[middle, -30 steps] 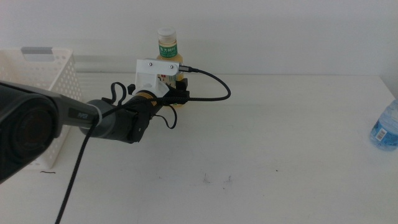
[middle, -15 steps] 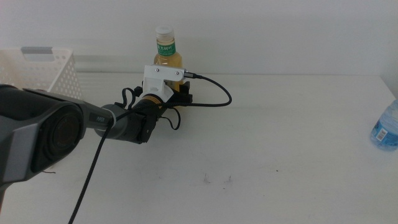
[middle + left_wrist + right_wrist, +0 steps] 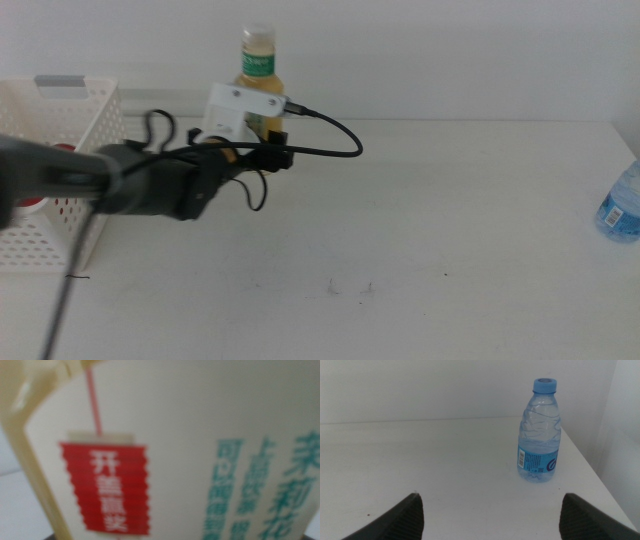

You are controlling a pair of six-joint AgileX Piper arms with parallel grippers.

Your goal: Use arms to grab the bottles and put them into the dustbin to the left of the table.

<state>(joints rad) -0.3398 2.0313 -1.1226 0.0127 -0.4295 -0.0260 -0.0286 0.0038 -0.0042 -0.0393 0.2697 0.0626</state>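
Landmark for all positions: the white perforated dustbin, which sits at the left end of the table.

Left arm enters from the dustbin's side. Its claw is at the yellow tea bottle, just to the right of the dustbin's right wall and level with its far rim. A white housing sits on the wrist and a black cable loops from it, away from the dustbin. In the middle view the bottle's lower body is hidden behind the housing; only the white cap, neck and part of the green label show above it. The left wrist view is filled by the bottle's label, very close and blurred, with a red tag and green characters. The claw appears to be closed on the bottle, though the jaws themselves are barely visible.

Something red shows through the dustbin's perforated wall; identity cannot be told from here.

Right claw: spread wide, holding nothing, well above the table. The small clear water bottle with blue cap stands upright ahead of it. In the middle view this bottle is at the table edge farthest from the dustbin.
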